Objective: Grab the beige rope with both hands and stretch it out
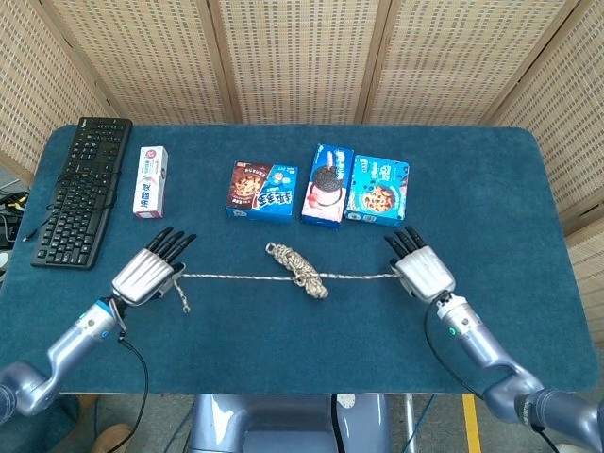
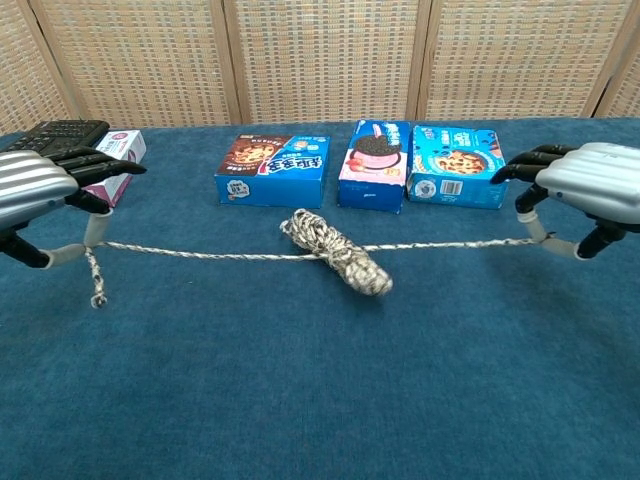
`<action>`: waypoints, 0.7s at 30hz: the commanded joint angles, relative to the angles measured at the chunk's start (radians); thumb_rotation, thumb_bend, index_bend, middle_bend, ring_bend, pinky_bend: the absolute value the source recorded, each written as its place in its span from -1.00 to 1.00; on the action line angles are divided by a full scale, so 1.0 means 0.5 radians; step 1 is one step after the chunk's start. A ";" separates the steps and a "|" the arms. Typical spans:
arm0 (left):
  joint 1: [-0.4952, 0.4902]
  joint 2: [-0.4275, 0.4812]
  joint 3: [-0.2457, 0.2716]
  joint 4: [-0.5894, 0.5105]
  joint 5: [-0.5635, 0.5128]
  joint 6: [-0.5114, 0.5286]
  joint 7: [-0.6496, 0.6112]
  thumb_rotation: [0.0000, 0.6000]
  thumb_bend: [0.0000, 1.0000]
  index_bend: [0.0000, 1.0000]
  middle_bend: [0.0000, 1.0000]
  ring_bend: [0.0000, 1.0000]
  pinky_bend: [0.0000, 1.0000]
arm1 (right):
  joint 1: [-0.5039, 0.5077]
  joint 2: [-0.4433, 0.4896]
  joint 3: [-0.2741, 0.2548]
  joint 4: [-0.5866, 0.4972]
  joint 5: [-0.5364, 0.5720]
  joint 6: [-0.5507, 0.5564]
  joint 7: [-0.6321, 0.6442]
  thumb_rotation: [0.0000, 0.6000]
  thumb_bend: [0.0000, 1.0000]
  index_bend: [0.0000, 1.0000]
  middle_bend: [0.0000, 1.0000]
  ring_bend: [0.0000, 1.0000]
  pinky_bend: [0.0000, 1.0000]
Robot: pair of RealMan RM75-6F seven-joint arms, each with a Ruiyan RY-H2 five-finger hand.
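The beige rope [image 1: 297, 269] [image 2: 335, 253] runs in a taut line across the blue table, with a tangled bundle hanging on it at the middle. My left hand [image 1: 146, 274] [image 2: 35, 195] pinches the rope near its left end, and a short tail dangles below the pinch. My right hand [image 1: 422, 272] [image 2: 585, 195] pinches the rope's right end between thumb and finger, other fingers spread. Both hands hover just above the table.
Behind the rope stand three snack boxes: a brown-and-blue box [image 1: 263, 192], a pink cookie box [image 1: 327, 184] and a blue cookie box [image 1: 378, 190]. A toothpaste box [image 1: 151, 181] and a black keyboard [image 1: 83, 190] lie at the far left.
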 commanded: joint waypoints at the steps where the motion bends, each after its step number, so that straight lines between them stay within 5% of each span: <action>1: 0.049 0.008 0.007 0.074 -0.012 0.041 -0.072 1.00 -0.03 0.37 -1.00 -1.00 -1.00 | -0.022 0.031 -0.006 -0.012 -0.006 0.022 0.002 1.00 -0.05 0.33 -0.82 -1.00 -1.00; 18: 0.140 -0.019 -0.010 0.200 0.018 0.120 -0.177 1.00 -0.04 0.37 -1.00 -1.00 -1.00 | -0.112 0.117 -0.033 -0.008 -0.045 0.089 0.016 1.00 -0.05 0.31 -0.82 -1.00 -1.00; 20: 0.142 -0.016 -0.013 0.197 0.019 0.116 -0.176 1.00 -0.41 0.01 -1.00 -1.00 -1.00 | -0.117 0.115 -0.033 0.000 -0.049 0.091 0.021 1.00 -0.14 0.00 -0.87 -1.00 -1.00; 21: 0.141 -0.011 -0.011 0.195 0.027 0.117 -0.179 1.00 -0.65 -0.33 -1.00 -1.00 -1.00 | -0.120 0.115 -0.036 0.005 -0.055 0.092 0.024 1.00 -0.36 -0.36 -0.93 -1.00 -1.00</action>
